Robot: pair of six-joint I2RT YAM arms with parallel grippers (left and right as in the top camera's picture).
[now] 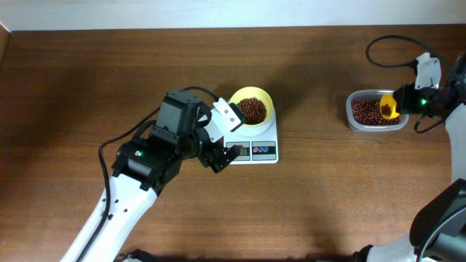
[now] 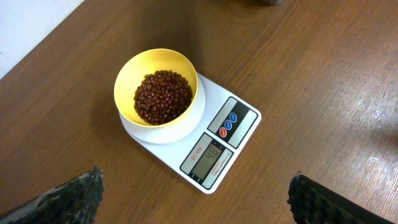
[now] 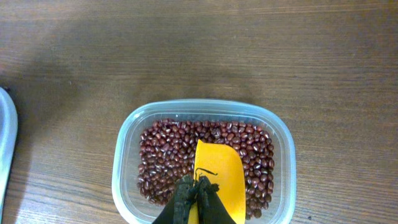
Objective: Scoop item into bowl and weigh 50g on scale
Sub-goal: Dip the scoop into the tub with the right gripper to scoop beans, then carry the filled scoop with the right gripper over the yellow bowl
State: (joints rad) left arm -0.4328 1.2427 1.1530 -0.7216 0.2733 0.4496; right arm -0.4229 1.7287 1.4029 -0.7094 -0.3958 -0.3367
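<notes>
The pale-yellow bowl (image 1: 252,108) sits on the white scale (image 1: 256,148) and holds a heap of reddish-brown beans (image 1: 253,109). In the left wrist view the bowl (image 2: 126,81), its beans (image 2: 163,96) and the scale (image 2: 214,137) with its lit display show clearly. My left gripper (image 2: 196,196) is open and empty, hovering just in front of the scale. My right gripper (image 3: 198,194) is shut on the yellow scoop (image 3: 219,177), held with some beans in it over more beans (image 3: 165,155) in the clear tub (image 3: 127,146).
The clear tub (image 1: 376,110) with beans stands at the right of the wooden table, with the scoop (image 1: 389,107) over it. A black cable (image 1: 386,51) loops behind the right arm. A pale rim (image 3: 5,143) shows at the left edge of the right wrist view.
</notes>
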